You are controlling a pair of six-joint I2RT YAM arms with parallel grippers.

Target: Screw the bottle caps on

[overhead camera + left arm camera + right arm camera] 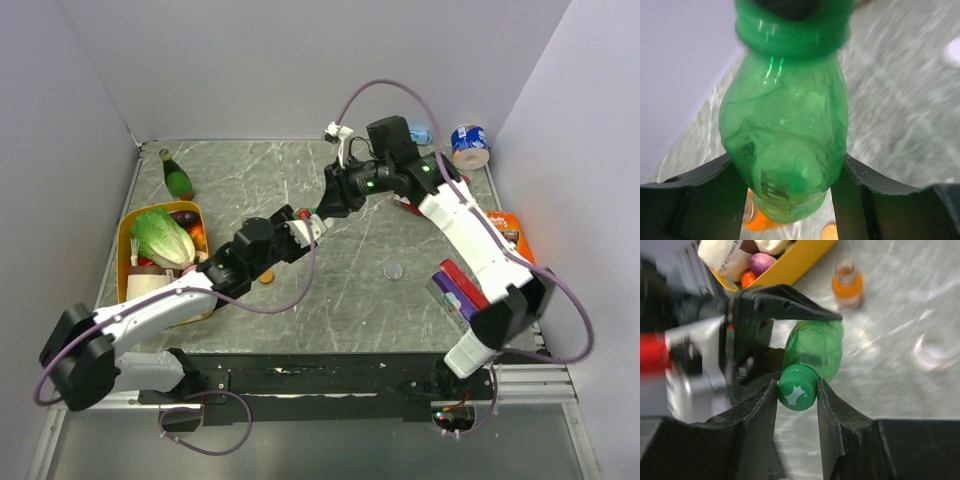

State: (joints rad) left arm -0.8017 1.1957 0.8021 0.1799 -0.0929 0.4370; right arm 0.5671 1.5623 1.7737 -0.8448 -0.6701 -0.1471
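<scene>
My left gripper (303, 226) is shut on the body of the bright green bottle (785, 115) and holds it tilted above the table. My right gripper (797, 390) is shut on the green cap (796, 388), which sits on the neck of that bottle (815, 347). The two grippers meet at mid-table, with the right gripper (325, 205) just behind the left. The orange bottle (846, 285) stands open on the table below. The orange cap (266, 277) lies near the left arm. The clear cap (394, 271) lies at mid-right. I cannot make out the clear bottle.
A yellow tray (121, 250) of vegetables stands at the left. A dark-green bottle stands behind it. A blue-and-white can (469, 145) is at the back right. An orange packet (510, 228) and purple and red packs (458, 287) lie along the right wall.
</scene>
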